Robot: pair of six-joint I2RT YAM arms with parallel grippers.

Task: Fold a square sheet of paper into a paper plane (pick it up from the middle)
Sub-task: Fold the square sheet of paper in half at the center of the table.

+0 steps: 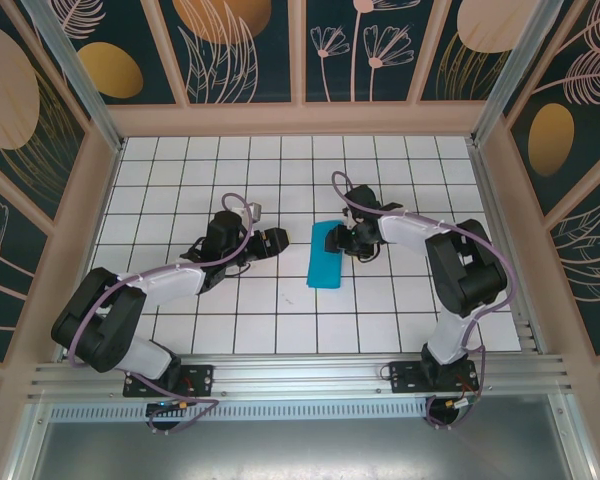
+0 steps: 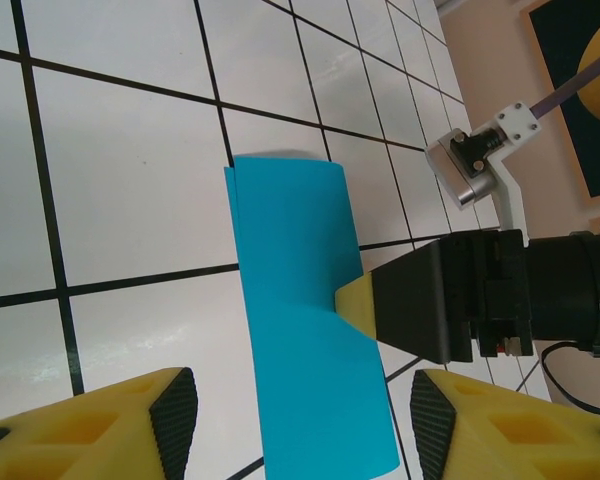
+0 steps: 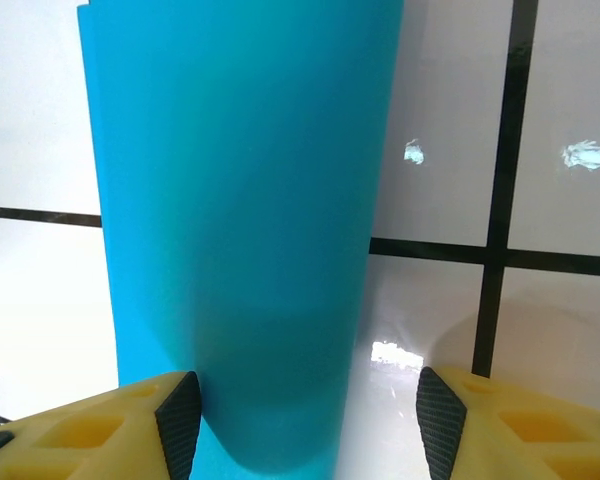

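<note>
1. Cyan-blue and plain, the sheet of paper (image 1: 324, 257) lies near the middle of the white tiled counter (image 1: 280, 170). It is folded into a long, narrow rectangle, and from the left wrist camera two layers show at one long edge.
2. The paper is between the two arms. Its long sides run roughly away from the arm bases, with a small tilt.
3. The left pincer (image 1: 272, 243) is on the left side of the paper, near it but apart from it. Its yellow fingers with black pads (image 2: 175, 410) stand wide apart and nothing is between them in a grip.
4. The right pincer (image 1: 342, 240) is at the right long edge of the paper and touches it. From the left wrist camera one yellow fingertip is seen against this edge, and it reaches a little over the paper there.
5. From the right wrist camera the fingers of the right pincer also stand wide. A rounded end of the paper sits in the gap, close against the left pad (image 3: 180, 430). A strip of bare tile shows between the paper and the other pad, so the paper is not pinched.
</note>
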